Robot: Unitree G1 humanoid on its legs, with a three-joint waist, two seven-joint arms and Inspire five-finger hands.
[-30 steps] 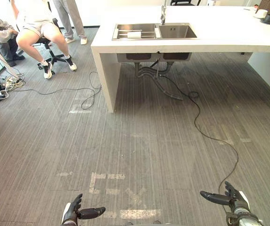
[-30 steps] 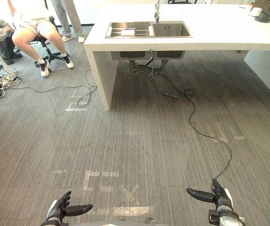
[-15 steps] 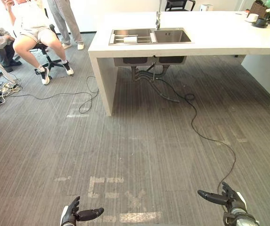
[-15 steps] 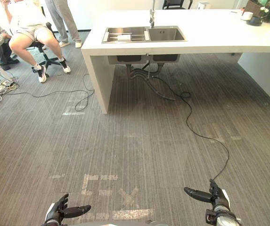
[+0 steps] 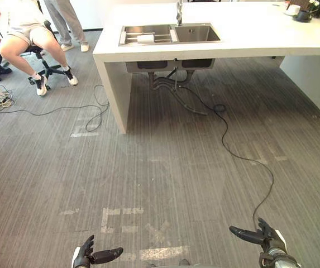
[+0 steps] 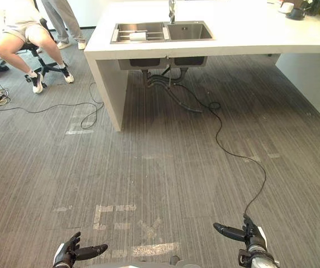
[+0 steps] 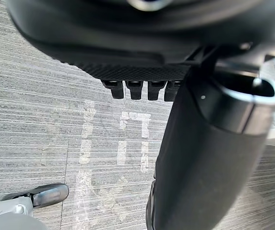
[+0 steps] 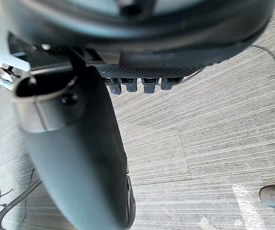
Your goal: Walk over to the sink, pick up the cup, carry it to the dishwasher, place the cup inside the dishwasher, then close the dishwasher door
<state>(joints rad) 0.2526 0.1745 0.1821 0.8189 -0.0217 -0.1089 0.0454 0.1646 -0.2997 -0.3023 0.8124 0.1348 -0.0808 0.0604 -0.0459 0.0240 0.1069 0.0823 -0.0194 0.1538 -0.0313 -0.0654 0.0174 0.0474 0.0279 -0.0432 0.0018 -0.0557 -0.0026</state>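
Observation:
The steel double sink (image 5: 197, 34) is set in a white counter (image 5: 249, 36) far ahead across the floor. A small white cup (image 5: 145, 38) lies on its side on a rack in the left basin. A faucet (image 5: 178, 11) stands behind the basins. My left hand (image 5: 90, 257) and right hand (image 5: 264, 239) hang low at the near edge, far from the sink, both open and holding nothing, thumbs pointing inward. In the left wrist view the left hand (image 7: 142, 52) has straight fingers over bare floor, and the right hand (image 8: 142, 48) does likewise.
A seated person (image 5: 20, 25) on an office chair and a standing person (image 5: 59, 14) are at the far left. Black cables (image 5: 243, 159) trail over the grey floor from under the sink. Pale tape marks (image 5: 123, 215) lie near my hands. A cup on a saucer (image 5: 294, 10) stands at the counter's far right.
The whole picture has shifted: the camera moved, so the counter and sink now sit further left. Both hands stay low and open as before.

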